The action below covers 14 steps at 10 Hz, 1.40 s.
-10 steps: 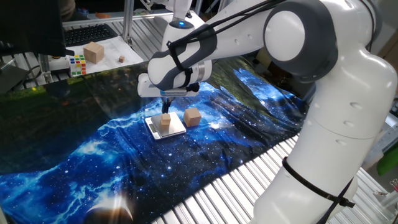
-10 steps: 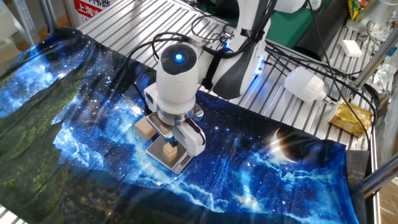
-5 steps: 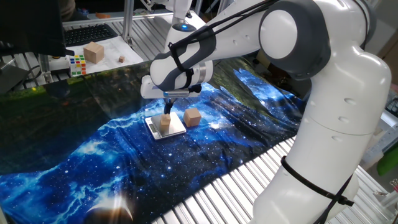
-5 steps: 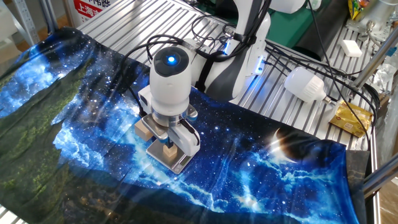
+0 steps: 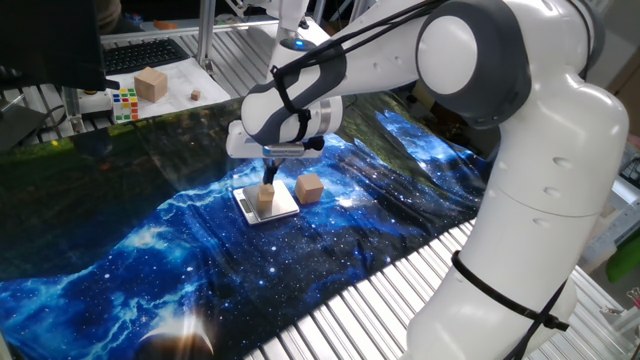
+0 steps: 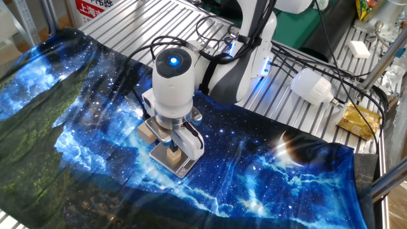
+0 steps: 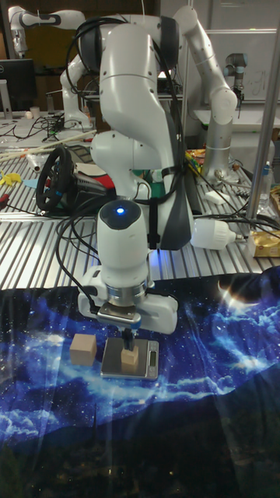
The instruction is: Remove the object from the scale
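Right now the object (image 7: 129,359) stands upright on the scale (image 7: 148,367), and your gripper (image 7: 127,341) sits just over its top, fingers closed together, not straddling it. Against a second ago, the arm has shifted slightly and settled.

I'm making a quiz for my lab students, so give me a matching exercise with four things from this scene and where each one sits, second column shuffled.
Things:
1. small tan block
2. larger tan cube
3. Rubik's cube
4. pincer

Places:
A. on the white sheet past the far edge of the cloth
B. on the scale
C. directly above the scale's block
D. on the galaxy cloth beside the scale

Pairs: 1-B, 2-D, 3-A, 4-C
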Each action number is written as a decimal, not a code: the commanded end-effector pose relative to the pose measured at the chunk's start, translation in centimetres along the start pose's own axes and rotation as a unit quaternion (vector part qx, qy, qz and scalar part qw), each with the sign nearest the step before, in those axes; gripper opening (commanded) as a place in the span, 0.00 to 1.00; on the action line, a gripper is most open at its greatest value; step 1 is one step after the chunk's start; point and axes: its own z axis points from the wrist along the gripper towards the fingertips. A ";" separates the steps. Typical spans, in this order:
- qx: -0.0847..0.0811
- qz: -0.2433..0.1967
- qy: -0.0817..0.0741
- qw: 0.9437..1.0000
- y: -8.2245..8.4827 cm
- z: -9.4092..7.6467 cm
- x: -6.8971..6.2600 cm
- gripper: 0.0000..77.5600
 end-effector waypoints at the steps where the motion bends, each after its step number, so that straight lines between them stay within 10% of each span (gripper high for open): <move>1: 0.000 0.016 -0.003 1.000 0.1 0.2 0.1 0.00; 4: 0.000 0.016 -0.003 1.000 0.1 0.2 0.1 0.00; 5: 0.000 0.016 -0.003 1.000 0.1 0.2 0.1 1.00; 14: 0.000 0.016 -0.003 1.000 0.1 0.2 0.1 1.00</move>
